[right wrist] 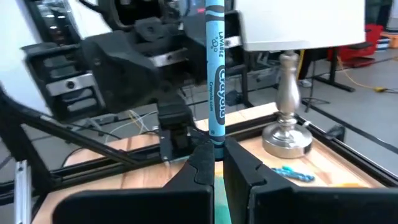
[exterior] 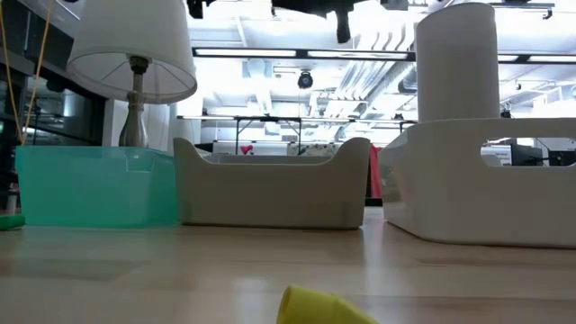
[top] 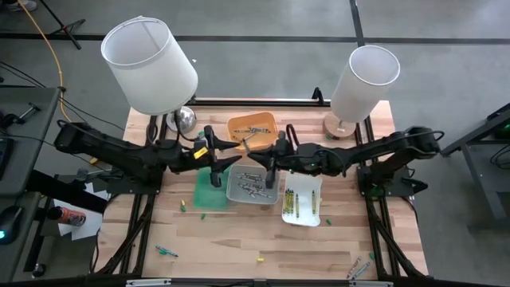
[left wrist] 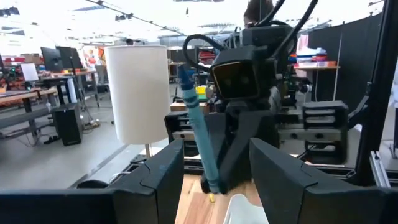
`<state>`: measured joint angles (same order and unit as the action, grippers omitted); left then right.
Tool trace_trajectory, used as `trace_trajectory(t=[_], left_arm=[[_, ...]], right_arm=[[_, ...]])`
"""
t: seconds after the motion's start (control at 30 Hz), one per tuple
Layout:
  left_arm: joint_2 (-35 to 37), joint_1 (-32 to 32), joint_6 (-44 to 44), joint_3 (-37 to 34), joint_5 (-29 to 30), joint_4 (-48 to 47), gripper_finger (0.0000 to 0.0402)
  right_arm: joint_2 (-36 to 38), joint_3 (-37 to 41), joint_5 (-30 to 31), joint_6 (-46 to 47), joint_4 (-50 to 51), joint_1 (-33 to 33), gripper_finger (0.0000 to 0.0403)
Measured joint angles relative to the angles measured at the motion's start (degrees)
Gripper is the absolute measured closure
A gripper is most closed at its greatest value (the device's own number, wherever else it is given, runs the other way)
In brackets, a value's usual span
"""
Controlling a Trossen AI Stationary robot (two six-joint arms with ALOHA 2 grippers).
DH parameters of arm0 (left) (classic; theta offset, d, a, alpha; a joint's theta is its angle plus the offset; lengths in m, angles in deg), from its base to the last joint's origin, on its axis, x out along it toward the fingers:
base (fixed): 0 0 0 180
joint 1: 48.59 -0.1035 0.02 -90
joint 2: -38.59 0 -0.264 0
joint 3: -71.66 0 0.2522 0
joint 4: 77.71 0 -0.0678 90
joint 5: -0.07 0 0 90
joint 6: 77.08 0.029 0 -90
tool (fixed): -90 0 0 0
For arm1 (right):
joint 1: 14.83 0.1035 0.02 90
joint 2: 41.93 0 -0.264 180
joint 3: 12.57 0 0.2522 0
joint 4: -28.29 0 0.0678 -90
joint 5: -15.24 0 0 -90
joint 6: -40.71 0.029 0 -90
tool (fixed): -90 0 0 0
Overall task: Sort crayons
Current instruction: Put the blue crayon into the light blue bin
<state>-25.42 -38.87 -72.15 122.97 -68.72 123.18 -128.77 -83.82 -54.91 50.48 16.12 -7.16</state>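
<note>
Nearest us, low in the right wrist frame, the right gripper pinches a blue crayon upright at centre, its paper wrap printed "Crayola". We see the left gripper spread, the crayon between its fingers, mid-table over the trays.

Both arms met over the middle of the table, crowding the space above the orange tray, green tray and grey tray. The right gripper clamped a blue crayon upright. Two lamps blocked the far corners. The near half lay mostly free, with stray crayons scattered; those near the front right corner were hard to make out.
</note>
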Motion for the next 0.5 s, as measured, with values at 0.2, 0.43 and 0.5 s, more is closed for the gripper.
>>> trace_trajectory(t=[0.2,0.43,0.5], left_arm=[[-1.7,0.0,-0.2,1.3,0.0,0.1,0.0234],[-3.3,-0.1,-1.8,3.1,-0.1,-0.1,0.0234],[-4.2,-0.1,-1.8,4.1,-1.0,0.0,0.0234]], right_arm=[[-1.0,-1.0,-1.4,-1.2,0.0,0.8,0.0403],[-1.0,-1.0,-2.4,-2.3,0.8,0.7,0.0403],[-1.0,-1.0,-2.5,-2.3,1.5,0.7,0.0403]])
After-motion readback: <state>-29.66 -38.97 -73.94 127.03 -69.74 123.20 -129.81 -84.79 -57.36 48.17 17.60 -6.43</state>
